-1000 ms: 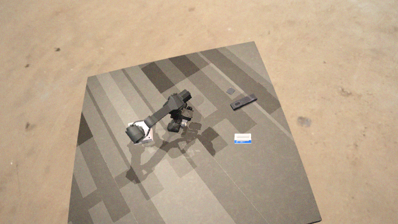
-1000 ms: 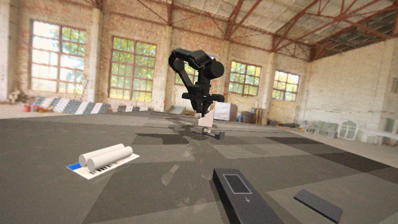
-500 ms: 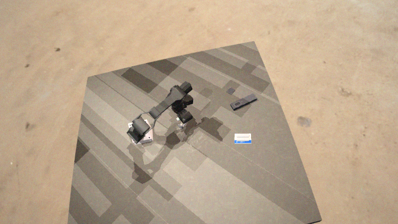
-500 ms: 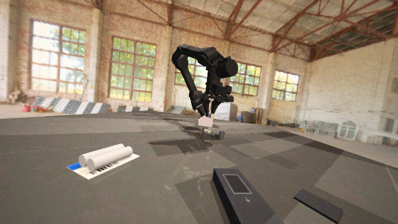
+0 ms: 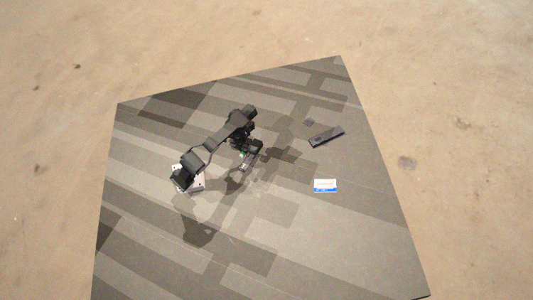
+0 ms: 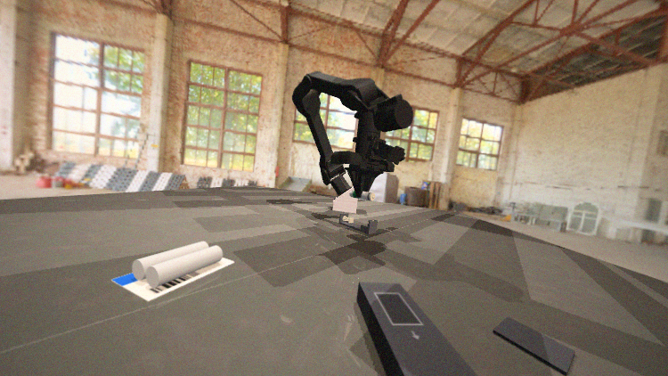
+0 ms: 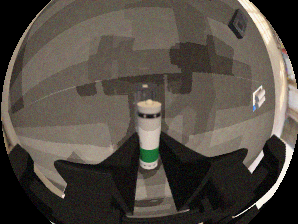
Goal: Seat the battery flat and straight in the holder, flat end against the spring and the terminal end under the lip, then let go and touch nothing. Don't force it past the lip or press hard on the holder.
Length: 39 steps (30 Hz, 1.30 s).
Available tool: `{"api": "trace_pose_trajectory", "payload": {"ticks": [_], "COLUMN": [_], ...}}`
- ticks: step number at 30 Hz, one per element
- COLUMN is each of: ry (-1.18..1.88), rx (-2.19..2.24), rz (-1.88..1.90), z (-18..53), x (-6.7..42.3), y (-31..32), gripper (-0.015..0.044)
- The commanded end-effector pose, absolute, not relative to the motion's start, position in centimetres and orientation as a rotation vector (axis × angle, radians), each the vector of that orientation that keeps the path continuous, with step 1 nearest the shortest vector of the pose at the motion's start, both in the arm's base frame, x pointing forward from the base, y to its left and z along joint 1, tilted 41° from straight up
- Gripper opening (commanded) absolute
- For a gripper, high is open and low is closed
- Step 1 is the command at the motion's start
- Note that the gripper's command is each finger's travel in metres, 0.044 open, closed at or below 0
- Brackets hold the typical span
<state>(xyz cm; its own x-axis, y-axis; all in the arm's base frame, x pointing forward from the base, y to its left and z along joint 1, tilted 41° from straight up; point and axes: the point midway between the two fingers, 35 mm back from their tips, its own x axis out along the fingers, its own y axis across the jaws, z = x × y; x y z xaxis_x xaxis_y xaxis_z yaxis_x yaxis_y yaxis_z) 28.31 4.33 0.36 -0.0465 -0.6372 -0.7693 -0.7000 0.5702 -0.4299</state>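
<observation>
Top view: the gripper is hanging above the dark holder, with the green-banded battery just above the holder's near end.

Exterior view: the battery is being carried roughly level, clear of the holder below; its spring end is facing left.

Wrist view: the fingers are standing narrowly apart, clamped on the battery; the holder is not discernible.

Judgement: the battery should be aligned lengthwise with the holder, flat end leading to the spring, then lowered gently under the lip without forcing.
</observation>
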Motion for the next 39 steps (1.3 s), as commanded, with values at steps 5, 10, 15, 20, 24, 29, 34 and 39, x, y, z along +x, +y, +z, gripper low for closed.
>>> {"api": "trace_pose_trajectory", "payload": {"ticks": [5,10,15,20,24,29,34,39], "ry": [1.682,1.630,1.575,1.528,1.519,1.493,1.465,1.436], "rx": [-1.089,-1.071,-1.057,-1.046,-1.041,-1.028,-1.015,-1.005], "rz": [0.126,0.156,0.182,0.204,0.211,0.231,0.251,0.269], "z": [-1.0,-1.8,-2.4,-2.9,-2.9,-3.1,-3.3,-3.4], "x": [28.2,28.3,28.4,28.4,28.4,28.3,28.2,28.0], "y": [3.6,3.1,2.5,2.0,2.0,1.7,1.5,1.2], "gripper": [0.0059,0.0059,0.0059,0.0059,0.0059,0.0059,0.0059,0.0059]}}
